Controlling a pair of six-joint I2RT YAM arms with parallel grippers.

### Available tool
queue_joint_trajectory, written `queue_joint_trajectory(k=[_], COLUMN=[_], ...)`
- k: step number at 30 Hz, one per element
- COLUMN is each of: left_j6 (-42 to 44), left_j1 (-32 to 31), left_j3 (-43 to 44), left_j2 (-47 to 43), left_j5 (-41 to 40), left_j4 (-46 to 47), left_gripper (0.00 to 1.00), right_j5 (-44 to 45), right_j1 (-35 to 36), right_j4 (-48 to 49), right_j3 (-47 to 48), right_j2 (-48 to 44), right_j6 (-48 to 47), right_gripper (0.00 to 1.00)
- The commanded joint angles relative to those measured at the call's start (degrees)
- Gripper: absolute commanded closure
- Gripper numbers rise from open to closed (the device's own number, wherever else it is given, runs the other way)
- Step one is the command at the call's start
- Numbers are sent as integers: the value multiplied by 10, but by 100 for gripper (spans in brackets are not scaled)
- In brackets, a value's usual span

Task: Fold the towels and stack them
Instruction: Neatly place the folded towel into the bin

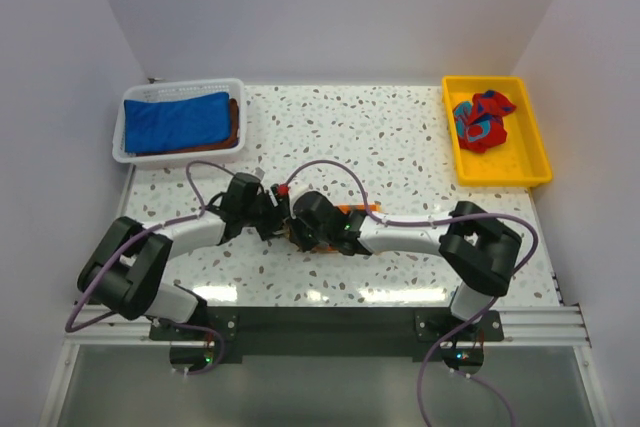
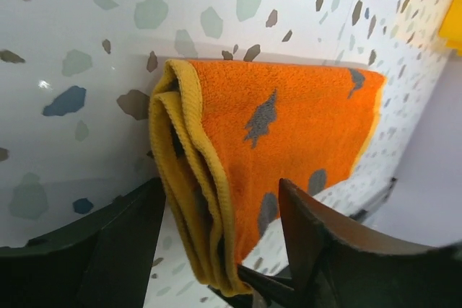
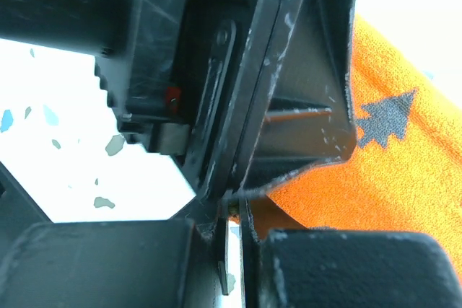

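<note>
Speckled white counter carries the folded orange towel with grey trees at its centre. Left gripper stands released around the folded edge; the right gripper is closed. I think the left gripper should bite all layers before lifting.

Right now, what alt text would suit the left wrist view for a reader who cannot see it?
A folded orange towel with grey tree shapes and a yellow hem lies on the speckled table. Its layered edge sits between the two dark fingers of the left tool at the bottom.
</note>
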Motion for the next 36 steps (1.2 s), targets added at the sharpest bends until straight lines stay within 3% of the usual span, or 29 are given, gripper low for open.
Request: queue_joint_trajectory(k=[1,3,4,6,7,9,10,13,15,19,28,36], left_j6=[-9,-6,-4,9,15,45,67,107,150,229,373,422], left_j1=[-7,-11,-12,-14,-14,-13,-12,-10,-5,41,161,234], left_j3=[-14,-8,-6,9,17,48,60,126,188,287,592,858], left_j2=[23,26,27,26,26,22,21,32,47,66,178,316], left_j5=[-29,-30,-32,-38,-45,-69,-78,-115,-154,-207,-281,-292], left_j4=[12,18,16,9,-9,-53,-72,-140,-201,-275,-430,-521], left_gripper=[32,56,78,96,100,100,100,100,100,100,100,100], right_j5=[-4,-6,-5,-1,1,6,6,18,31,46,80,89], right_j1=[-1,-1,-1,-2,-2,-2,-2,-4,-10,-37,-68,-76], right_j4=[40,42,43,46,45,45,41,20,-3,-49,-153,-194], right_j3=[-8,-11,-12,-16,-18,-20,-20,-19,-24,-42,-73,-56], right_j2=[-27,-27,-26,-29,-32,-40,-43,-58,-81,-137,-230,-219], right_j6=[9,8,7,5,5,0,-4,-15,-20,-26,-54,-75], right_gripper=[100,100,100,100,94,74,50,21,10,1,1,1])
